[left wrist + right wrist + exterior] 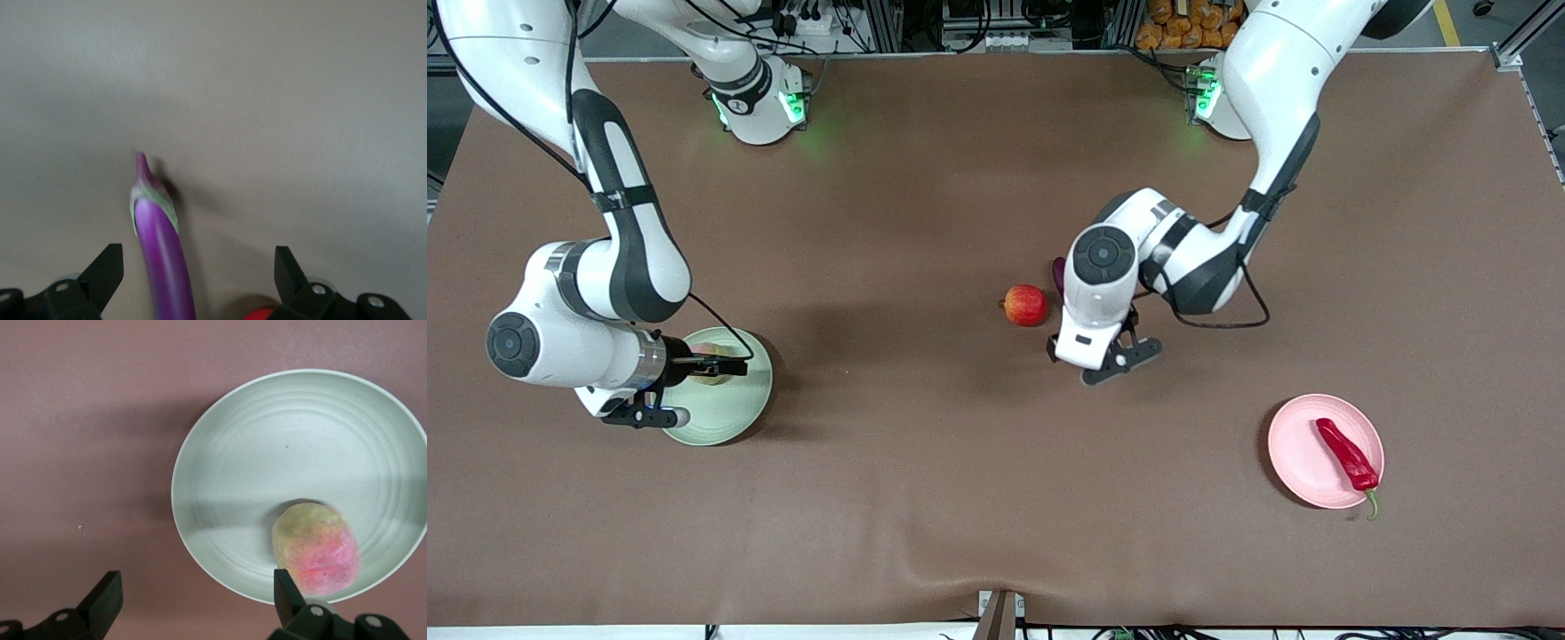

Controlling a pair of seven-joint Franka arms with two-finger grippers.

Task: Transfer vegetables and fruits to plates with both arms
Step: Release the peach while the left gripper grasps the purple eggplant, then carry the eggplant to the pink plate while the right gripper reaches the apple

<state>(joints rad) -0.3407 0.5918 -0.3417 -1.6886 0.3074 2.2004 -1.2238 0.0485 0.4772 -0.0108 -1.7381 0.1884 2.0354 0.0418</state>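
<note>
Most of the eggplant [1058,274] hides beneath the left arm's wrist in the front view; the left wrist view cuts its lower length off at the frame edge, along with all but a red sliver of the apple [261,314]. The right arm covers much of the peach [710,354] on the green plate [734,418].

Your two arms [640,258] are big and white with black bands, round grey caps, thin black cables, black claws and green-lit bases [760,107].
</note>
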